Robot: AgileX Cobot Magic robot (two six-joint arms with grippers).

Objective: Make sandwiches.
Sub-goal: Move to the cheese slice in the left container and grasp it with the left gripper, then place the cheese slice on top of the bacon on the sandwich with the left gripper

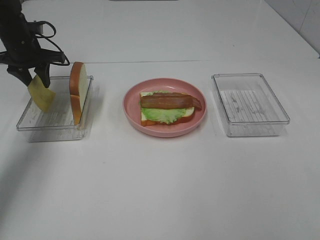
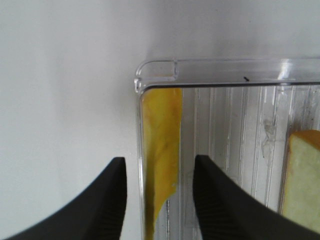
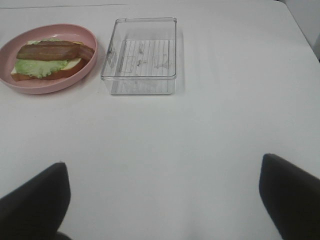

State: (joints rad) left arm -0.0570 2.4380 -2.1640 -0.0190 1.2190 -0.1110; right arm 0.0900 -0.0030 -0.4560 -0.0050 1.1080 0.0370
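- Left gripper (image 2: 160, 160) is down at the left tray (image 2: 225, 70), jaws part open. One finger is outside the tray's wall and one inside, with a gap showing on both sides.
- Between those fingers stands the yellow cheese square (image 2: 161, 125), tilted against that wall. It's not pinched.
- Same tray, other side: a bread slice (image 1: 77, 95) stands up on its edge, well apart from the cheese.
- Middle of the table (image 1: 160, 200): a pink plate (image 1: 165, 131) carries the stack so far. That's the bottom bread slice (image 1: 186, 114), then the lettuce leaf (image 1: 160, 115), with bacon strips (image 1: 167, 100) across the top.
- Beyond the plate sits the right tray (image 1: 250, 76).
- Right gripper (image 3: 162, 162) hangs over bare table, jaws spread wide, gripping nothing.
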